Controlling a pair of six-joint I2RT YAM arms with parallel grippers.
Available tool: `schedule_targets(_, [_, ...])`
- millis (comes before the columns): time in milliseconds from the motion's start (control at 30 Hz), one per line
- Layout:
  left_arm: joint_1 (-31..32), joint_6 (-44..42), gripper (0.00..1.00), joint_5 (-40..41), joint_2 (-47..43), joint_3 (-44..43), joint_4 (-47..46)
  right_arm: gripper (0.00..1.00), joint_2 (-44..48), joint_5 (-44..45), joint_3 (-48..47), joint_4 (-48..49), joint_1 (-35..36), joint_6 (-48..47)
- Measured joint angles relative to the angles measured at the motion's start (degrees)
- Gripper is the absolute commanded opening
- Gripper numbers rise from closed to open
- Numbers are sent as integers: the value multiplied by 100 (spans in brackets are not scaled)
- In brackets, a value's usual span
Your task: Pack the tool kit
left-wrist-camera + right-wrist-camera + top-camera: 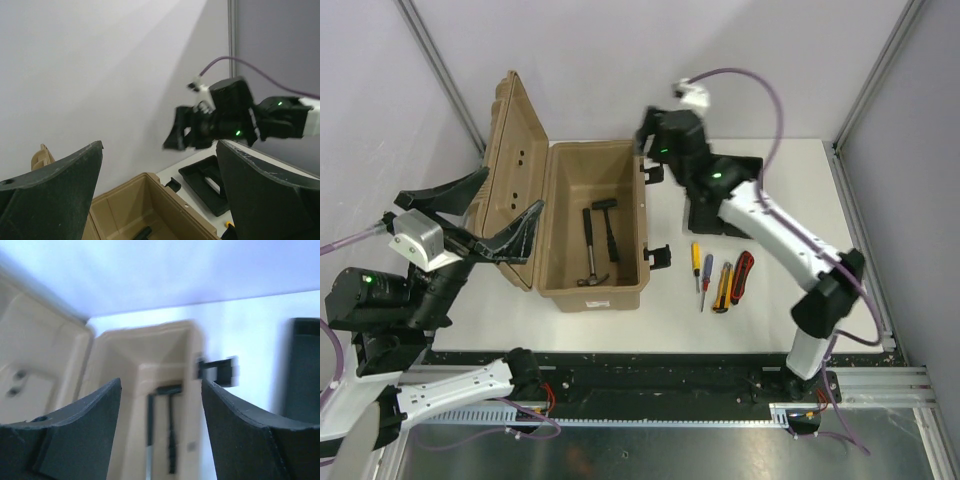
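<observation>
Left end effector (pixel 513 190) open by tan ribbed plastic case (pixel 590 297); right end effector (pixel 161 385) open, viewing two black-handled hammers (pixel 170 430) inside; red-black pliers (pixel 744 272) only overhead.

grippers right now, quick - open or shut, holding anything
left gripper: jaws open, holding nothing
right gripper: jaws open, holding nothing

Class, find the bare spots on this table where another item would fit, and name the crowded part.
Bare: the near strip of the table before the case; the far right corner beyond the black tray; the case floor left of the hammers. Crowded: right of the case, where screwdrivers, knife and pliers lie together.
</observation>
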State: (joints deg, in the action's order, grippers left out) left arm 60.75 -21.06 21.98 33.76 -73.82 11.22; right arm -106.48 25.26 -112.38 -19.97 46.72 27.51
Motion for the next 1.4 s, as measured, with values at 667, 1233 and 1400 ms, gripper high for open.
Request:
schedule_targets(667, [0, 4, 99, 9, 144, -2, 0, 73, -1047, 361, 1130, -796, -2463, -964])
schedule_targets(1233, [0, 0, 100, 101, 144, -4, 0, 40, -2199, -442, 608, -1012, -3115, -839])
schedule_targets(1400, [0, 0, 100, 101, 157, -46, 0, 40, -2199, -577, 619, -994, -3139, -828])
